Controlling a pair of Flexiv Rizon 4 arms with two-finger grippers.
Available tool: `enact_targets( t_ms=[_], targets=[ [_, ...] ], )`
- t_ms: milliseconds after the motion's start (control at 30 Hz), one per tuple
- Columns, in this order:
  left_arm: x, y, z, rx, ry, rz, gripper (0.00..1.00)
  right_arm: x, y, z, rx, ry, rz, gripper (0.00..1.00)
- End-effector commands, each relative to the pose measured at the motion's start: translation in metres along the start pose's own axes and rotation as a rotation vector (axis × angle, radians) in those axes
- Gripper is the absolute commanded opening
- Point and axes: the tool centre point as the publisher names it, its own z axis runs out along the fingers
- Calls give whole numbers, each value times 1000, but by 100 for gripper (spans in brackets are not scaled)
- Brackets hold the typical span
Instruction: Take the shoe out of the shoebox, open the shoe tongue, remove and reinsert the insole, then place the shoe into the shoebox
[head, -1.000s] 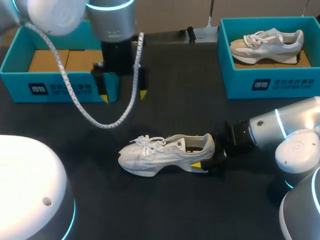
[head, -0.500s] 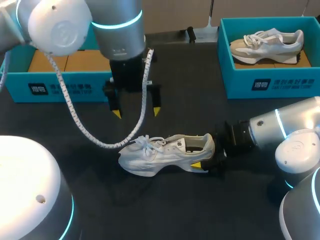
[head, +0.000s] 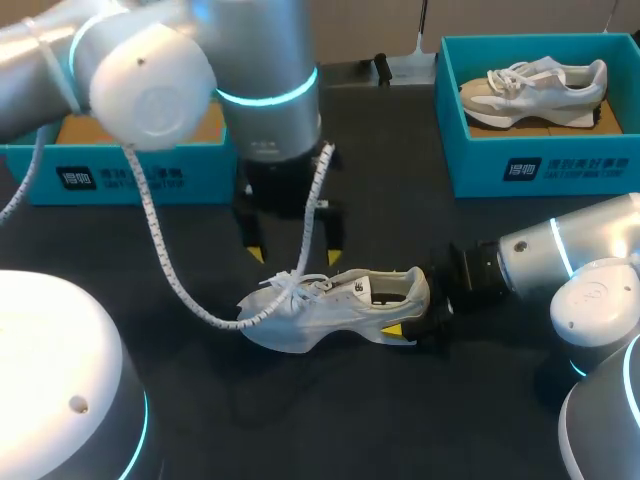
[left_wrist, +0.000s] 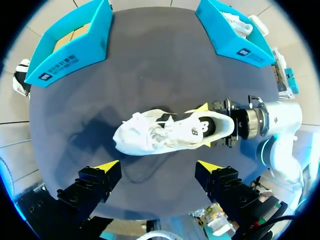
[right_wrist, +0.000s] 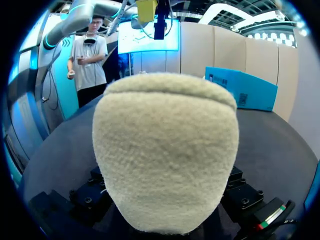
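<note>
White shoe (head: 330, 305) lies mid-frame, toe left | your right gripper (head: 412, 312) fingers clamp its heel | your left gripper (head: 293, 256) fingers apart, just above the laces (head: 290, 285)

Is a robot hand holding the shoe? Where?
The right gripper holds the white shoe by its heel. The left gripper is open, holding nothing.

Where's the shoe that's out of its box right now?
In the head view the shoe lies mid-table with its toe pointing left. The right hand holds its heel, and the open left hand is over its laces.
</note>
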Motion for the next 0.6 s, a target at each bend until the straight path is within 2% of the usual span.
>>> enact_targets(
  t_ms=[33, 133, 600],
  targets=[
    [18, -10, 15, 2, -16, 6, 100, 1, 0, 2, 6, -1, 0, 0],
    [22, -13, 18, 29, -18, 14, 100, 1, 0, 2, 6, -1, 0, 0],
    [22, -13, 18, 29, -18, 14, 100, 1, 0, 2, 6, -1, 0, 0]
  ],
)
